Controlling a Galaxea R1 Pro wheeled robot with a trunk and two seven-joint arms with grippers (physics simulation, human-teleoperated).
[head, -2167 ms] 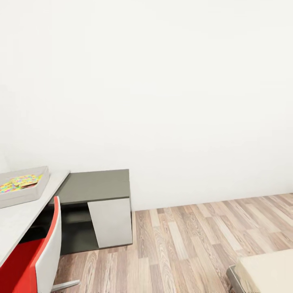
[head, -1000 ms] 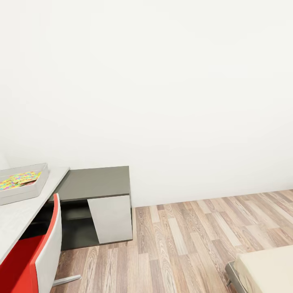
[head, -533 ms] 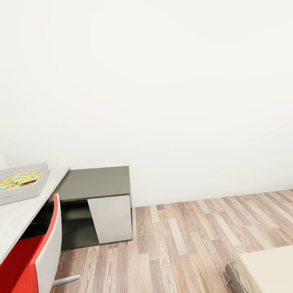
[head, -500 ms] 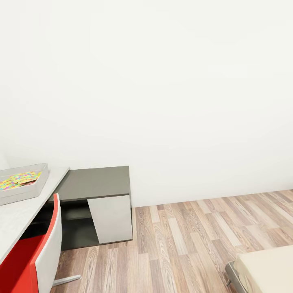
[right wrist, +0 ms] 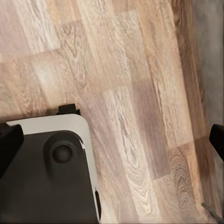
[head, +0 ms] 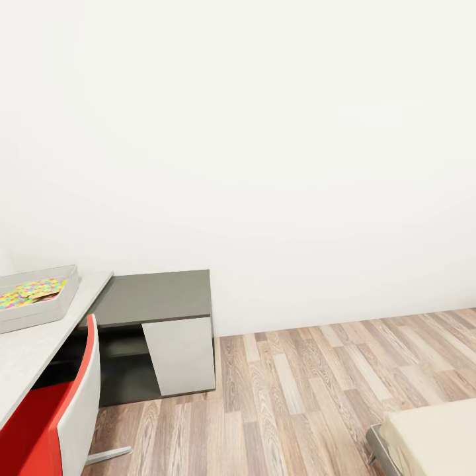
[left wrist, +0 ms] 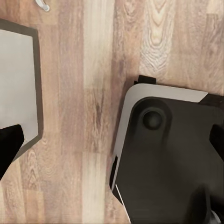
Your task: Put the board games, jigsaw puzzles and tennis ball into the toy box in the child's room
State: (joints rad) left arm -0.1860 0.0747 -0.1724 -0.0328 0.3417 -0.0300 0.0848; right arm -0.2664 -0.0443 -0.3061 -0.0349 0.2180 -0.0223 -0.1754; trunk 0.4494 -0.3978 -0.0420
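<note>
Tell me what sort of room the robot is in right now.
Most likely a child's bedroom or study corner: a pale desk carries a shallow bin holding a bright jigsaw-patterned box, a red chair stands at it, and a beige bed corner sits on the wood-plank floor.

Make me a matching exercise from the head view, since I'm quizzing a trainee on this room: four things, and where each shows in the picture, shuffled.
Things:
1. toy box
2. bed
3. chair
4. cabinet

Places:
A. bottom right corner
B. against the wall, left of centre
C. bottom left corner
D. on the table, at the left edge

Pairs: 1-D, 2-A, 3-C, 4-B
</note>
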